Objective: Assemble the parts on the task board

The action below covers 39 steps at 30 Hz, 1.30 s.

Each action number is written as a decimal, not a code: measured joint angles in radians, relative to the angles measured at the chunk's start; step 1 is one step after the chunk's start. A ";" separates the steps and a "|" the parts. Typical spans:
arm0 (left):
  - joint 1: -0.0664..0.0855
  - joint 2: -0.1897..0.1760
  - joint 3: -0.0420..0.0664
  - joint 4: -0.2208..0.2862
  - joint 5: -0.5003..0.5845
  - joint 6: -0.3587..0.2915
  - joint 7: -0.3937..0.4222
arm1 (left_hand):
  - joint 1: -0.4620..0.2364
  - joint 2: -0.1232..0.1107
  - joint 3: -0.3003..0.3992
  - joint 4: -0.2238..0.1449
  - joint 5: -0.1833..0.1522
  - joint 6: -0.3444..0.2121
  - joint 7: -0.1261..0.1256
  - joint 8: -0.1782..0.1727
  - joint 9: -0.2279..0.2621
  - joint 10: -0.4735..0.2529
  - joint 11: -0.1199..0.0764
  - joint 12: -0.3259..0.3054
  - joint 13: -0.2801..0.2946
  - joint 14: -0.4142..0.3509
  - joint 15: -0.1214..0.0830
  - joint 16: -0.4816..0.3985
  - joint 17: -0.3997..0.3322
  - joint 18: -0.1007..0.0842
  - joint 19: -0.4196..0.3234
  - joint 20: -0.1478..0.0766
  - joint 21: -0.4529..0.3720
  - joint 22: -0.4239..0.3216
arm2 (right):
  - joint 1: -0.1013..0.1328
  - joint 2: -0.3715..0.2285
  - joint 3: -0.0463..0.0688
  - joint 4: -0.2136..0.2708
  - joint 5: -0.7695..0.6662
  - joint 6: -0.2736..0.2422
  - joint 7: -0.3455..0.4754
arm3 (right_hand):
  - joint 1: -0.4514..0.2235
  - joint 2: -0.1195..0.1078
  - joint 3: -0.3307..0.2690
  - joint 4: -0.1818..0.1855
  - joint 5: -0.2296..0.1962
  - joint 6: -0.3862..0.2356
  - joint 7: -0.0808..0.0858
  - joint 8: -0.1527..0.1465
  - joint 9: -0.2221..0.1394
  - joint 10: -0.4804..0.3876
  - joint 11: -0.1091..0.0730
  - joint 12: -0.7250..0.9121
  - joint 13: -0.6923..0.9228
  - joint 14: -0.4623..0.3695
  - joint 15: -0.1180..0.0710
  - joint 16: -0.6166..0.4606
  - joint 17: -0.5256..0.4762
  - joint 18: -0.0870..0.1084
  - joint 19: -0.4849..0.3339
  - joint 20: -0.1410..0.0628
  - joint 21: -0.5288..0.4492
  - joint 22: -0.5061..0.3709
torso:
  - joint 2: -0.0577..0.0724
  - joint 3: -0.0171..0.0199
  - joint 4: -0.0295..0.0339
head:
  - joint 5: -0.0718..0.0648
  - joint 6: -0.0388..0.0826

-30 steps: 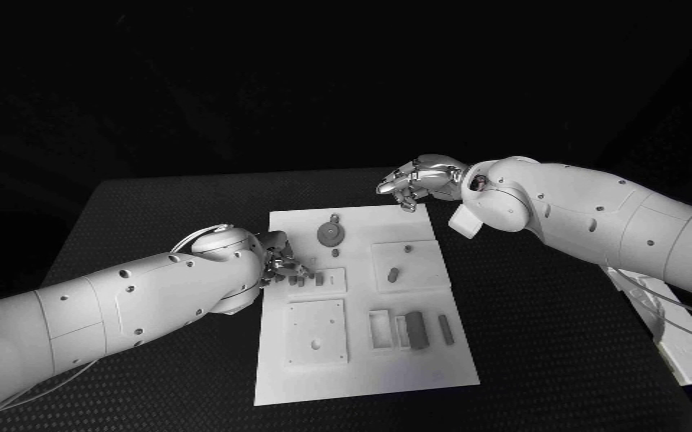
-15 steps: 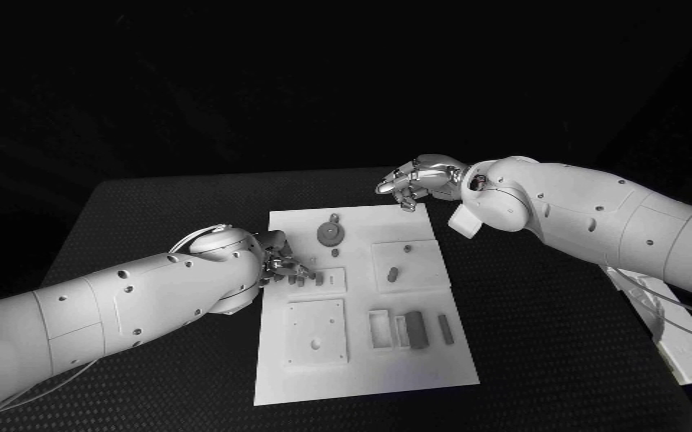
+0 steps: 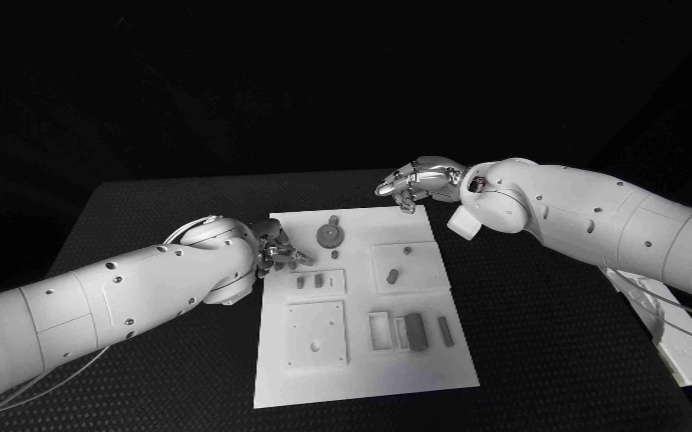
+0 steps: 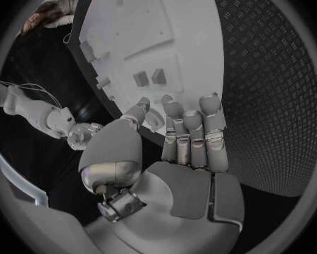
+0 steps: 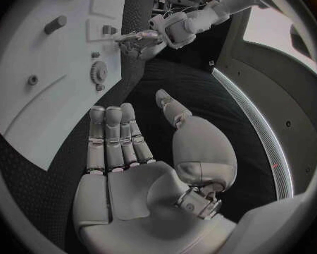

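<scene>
Lying across the black table (image 3: 548, 352), the white task board (image 3: 361, 372) occupies the middle; both white arms reach in from the sides; the left robot hand (image 3: 277, 250) hovers at the board's left edge, fingers straight and close together, holding nothing; the right robot hand (image 3: 415, 182) hangs over the board's far right corner, fingers extended, palm empty; small parts (image 3: 417, 330) rest in their recesses, and a round part (image 3: 330, 235) lies near the far edge.
</scene>
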 measured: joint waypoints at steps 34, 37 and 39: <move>0.018 0.162 -0.049 -0.141 -0.250 -0.197 0.482 | 0.376 -0.025 0.188 -0.194 0.001 -0.113 0.081 -0.235 -0.272 -0.105 0.181 -0.771 -0.527 -0.020 0.174 -0.192 -0.136 0.008 -0.021 0.149 -0.188 -0.083 | 0.000 0.008 0.000 -0.016 -0.004 -0.053 0.012 | 0.000 0.000 0.000 0.000 0.000 0.004 0.001 0.000 0.000 0.000 0.000 0.000 -0.001 0.001 0.001 0.000 -0.001 0.000 0.000 0.000 0.000 0.000 | 0.002 0.0003 -0.0012 | 0.002 0.018; 0.014 0.175 -0.052 -0.159 -0.281 -0.199 0.492 | 0.358 -0.045 0.183 -0.189 0.001 -0.113 0.081 -0.240 -0.278 -0.089 0.176 -0.780 -0.534 0.003 0.171 -0.175 -0.128 0.008 0.004 0.144 -0.171 -0.070 | 0.000 0.009 0.000 -0.016 -0.004 -0.056 0.013 | 0.000 0.000 0.000 0.000 0.000 0.005 0.001 0.000 0.000 0.000 0.000 0.000 -0.001 0.001 0.001 0.000 -0.001 0.000 0.000 0.000 0.000 0.000 | 0.002 -0.0001 -0.0012 | 0.002 0.018; 0.011 0.183 -0.053 -0.165 -0.303 -0.199 0.496 | 0.342 -0.060 0.169 -0.181 0.001 -0.107 0.087 -0.240 -0.282 -0.074 0.168 -0.789 -0.539 0.035 0.164 -0.134 -0.110 0.008 0.042 0.137 -0.137 -0.045 | 0.000 0.009 0.000 -0.016 -0.004 -0.058 0.014 | 0.000 0.000 0.000 0.000 0.000 0.005 0.001 0.000 0.000 0.000 0.000 0.000 -0.001 0.001 0.001 0.000 -0.001 0.000 0.000 0.000 0.000 0.000 | 0.002 -0.0003 -0.0013 | 0.001 0.018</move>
